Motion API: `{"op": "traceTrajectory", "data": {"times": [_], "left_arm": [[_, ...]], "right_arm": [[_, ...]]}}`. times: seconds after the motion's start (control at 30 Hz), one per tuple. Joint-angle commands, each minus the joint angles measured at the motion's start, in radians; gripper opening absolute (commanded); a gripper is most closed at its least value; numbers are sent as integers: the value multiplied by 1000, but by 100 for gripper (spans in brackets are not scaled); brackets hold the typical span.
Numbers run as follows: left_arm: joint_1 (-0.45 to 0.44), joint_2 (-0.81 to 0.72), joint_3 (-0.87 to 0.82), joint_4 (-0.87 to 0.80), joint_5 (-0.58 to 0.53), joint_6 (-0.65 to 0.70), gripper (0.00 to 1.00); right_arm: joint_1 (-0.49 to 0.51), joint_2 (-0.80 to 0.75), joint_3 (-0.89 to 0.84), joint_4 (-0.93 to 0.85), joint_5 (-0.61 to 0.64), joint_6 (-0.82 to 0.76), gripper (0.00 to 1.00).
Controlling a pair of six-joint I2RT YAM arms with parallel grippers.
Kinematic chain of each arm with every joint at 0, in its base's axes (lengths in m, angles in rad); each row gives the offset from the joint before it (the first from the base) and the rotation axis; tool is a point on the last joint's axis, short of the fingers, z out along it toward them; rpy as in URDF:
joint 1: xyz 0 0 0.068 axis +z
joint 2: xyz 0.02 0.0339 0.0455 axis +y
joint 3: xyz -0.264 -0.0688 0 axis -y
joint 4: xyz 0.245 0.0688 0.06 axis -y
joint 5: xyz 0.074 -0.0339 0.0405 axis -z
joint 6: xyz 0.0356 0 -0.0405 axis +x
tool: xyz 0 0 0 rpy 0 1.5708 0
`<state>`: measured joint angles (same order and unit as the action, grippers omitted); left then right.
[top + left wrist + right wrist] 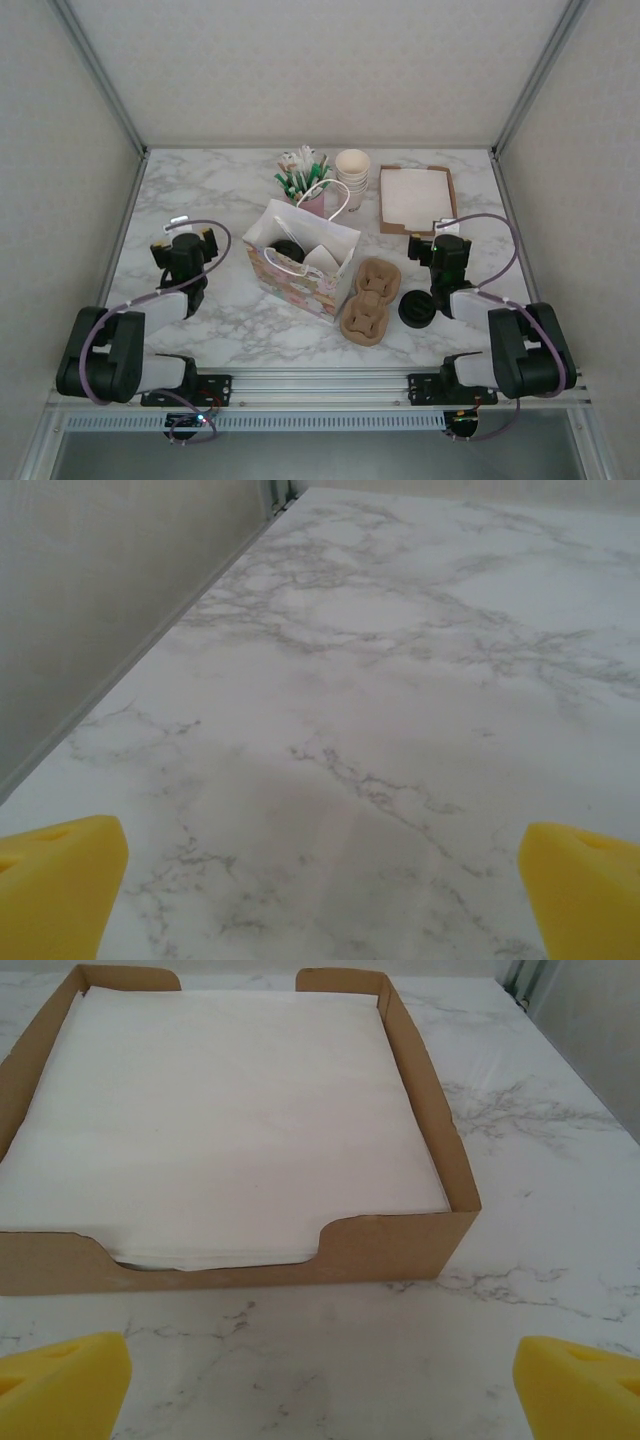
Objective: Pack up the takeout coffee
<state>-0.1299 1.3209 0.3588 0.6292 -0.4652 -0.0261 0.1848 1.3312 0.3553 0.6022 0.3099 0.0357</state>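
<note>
Takeout coffee (287, 250) inside gift bag (300, 282); white sheets (220, 1110) in cardboard tray (420, 1245); left fingers (60, 885), right fingers (60, 1385) wide, empty.

I see a white, grey-veined marble tabletop (200, 190) across mid-frame, pale textured walls (320, 70) on three sides, with aluminium rails (100, 75) slanting in the upper corners. The light is soft and even.

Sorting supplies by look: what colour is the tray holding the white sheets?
Plain brown cardboard; the tray shows clearest in the right wrist view.
</note>
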Motion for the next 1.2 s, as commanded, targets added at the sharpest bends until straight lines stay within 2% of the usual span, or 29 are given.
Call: {"op": "traceTrajectory", "data": {"times": [0.0, 0.17, 0.33, 0.4, 0.47, 0.57, 0.77, 1.17], "left_arm": [[20, 55, 16, 126, 96, -5, 100], [23, 172, 33, 208, 147, 19, 100], [49, 215, 30, 244, 255, 27, 100], [53, 215, 29, 239, 270, 26, 100], [60, 216, 35, 232, 285, 25, 100], [63, 216, 35, 229, 289, 23, 100], [73, 216, 39, 223, 303, 17, 100], [72, 216, 39, 223, 304, 17, 100]], "right_arm": [[-9, 28, 23, 80, -32, -39, 99], [-10, 50, 24, 111, -99, -81, 99], [-25, 136, 24, 200, -120, -92, 99], [-48, 142, 48, 157, -150, -71, 99], [-68, 164, 34, 205, -163, -55, 99], [-90, 215, 21, 264, -177, -33, 99], [-110, 208, 38, 225, -228, -24, 99], [-111, 209, 39, 223, -225, -23, 99]]}}
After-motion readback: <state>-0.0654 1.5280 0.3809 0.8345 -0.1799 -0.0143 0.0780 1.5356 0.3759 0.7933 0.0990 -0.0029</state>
